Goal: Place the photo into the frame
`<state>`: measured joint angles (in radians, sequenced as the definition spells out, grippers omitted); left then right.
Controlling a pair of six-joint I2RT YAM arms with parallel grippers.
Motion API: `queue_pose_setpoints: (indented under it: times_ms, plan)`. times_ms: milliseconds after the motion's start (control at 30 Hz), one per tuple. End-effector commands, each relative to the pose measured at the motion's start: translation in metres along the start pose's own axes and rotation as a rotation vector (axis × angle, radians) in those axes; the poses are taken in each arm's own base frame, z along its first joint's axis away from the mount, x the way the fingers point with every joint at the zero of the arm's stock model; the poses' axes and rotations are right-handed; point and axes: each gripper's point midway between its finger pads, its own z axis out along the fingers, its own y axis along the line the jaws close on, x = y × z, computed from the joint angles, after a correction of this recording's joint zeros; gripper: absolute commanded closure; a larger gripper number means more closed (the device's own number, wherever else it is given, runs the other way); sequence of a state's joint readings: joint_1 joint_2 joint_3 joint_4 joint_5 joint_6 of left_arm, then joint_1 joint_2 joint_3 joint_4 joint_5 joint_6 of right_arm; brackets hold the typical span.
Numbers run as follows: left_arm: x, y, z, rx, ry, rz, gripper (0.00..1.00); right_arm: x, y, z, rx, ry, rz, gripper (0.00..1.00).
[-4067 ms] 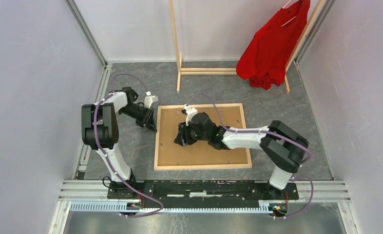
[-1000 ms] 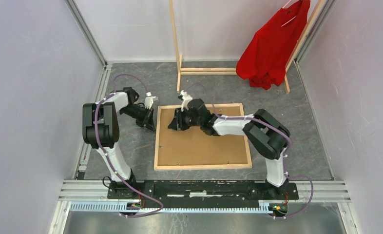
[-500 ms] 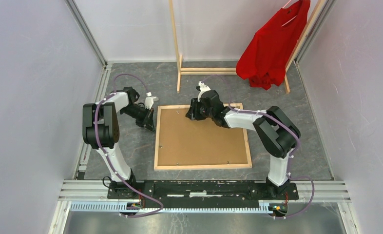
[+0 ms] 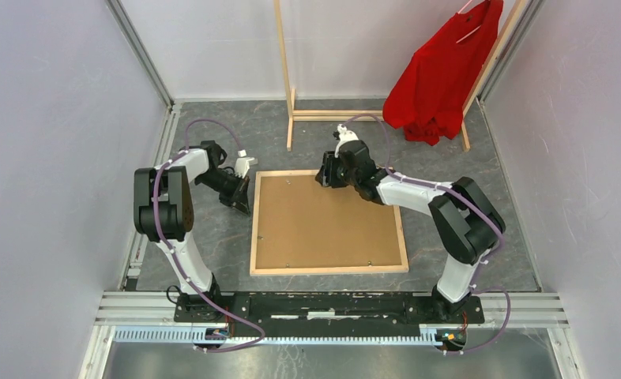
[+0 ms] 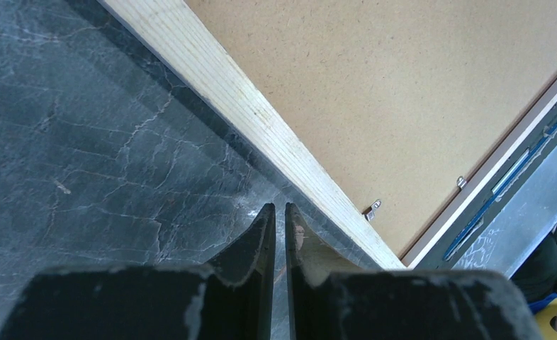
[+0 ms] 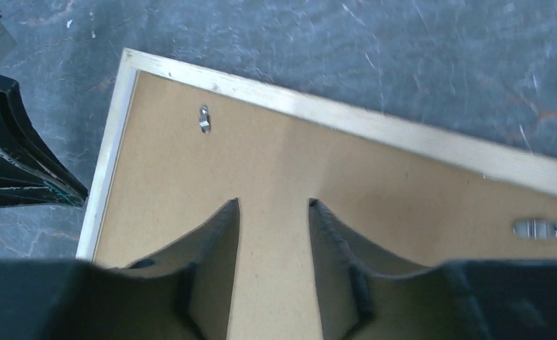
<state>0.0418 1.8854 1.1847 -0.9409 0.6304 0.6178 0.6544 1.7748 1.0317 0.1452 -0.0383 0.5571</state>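
The frame [image 4: 329, 269] lies face down in the middle of the table [image 4: 212, 245], the photo [image 4: 323, 225] inside it — only its plain brown back shows, the print hidden. The left tool [image 5: 278, 212], jaws closed to a slit, sits just beside the frame's left rail. The right tool [image 6: 273, 205] hangs over the far rail — jaws apart, empty.

Left tool [image 5: 279, 210] closed, right tool [image 6: 273, 204] parted

A robot lab cell: plain white panel walls [image 4: 54, 158] and aluminium rails [image 4: 141, 55] enclose a grey stone-patterned table [image 4: 434, 158].
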Motion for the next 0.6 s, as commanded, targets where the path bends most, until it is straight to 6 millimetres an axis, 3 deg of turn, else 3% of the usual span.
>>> queue_pose_setpoints:
  times_ms: [0, 100, 167, 367, 567]
  plan:
    - [-0.009, -0.009, -0.008, 0.003, -0.032, 0.069, 0.83, -0.015, 0.036, 0.016, -0.087, -0.038, -0.031, 0.62]
    - [-0.015, -0.012, -0.011, 0.009, -0.054, 0.066, 0.83, -0.014, 0.063, 0.041, -0.110, -0.018, -0.100, 0.81]
    - [-0.016, -0.014, -0.012, 0.013, -0.061, 0.068, 0.83, -0.014, 0.077, 0.055, -0.127, -0.004, -0.130, 0.88]
    - [-0.015, -0.013, -0.010, 0.015, -0.055, 0.068, 0.83, -0.007, 0.100, 0.083, -0.153, 0.027, -0.146, 0.91]
    - [-0.014, -0.013, -0.009, 0.019, -0.052, 0.067, 0.83, 0.005, 0.092, 0.098, -0.129, 0.064, -0.142, 0.93]
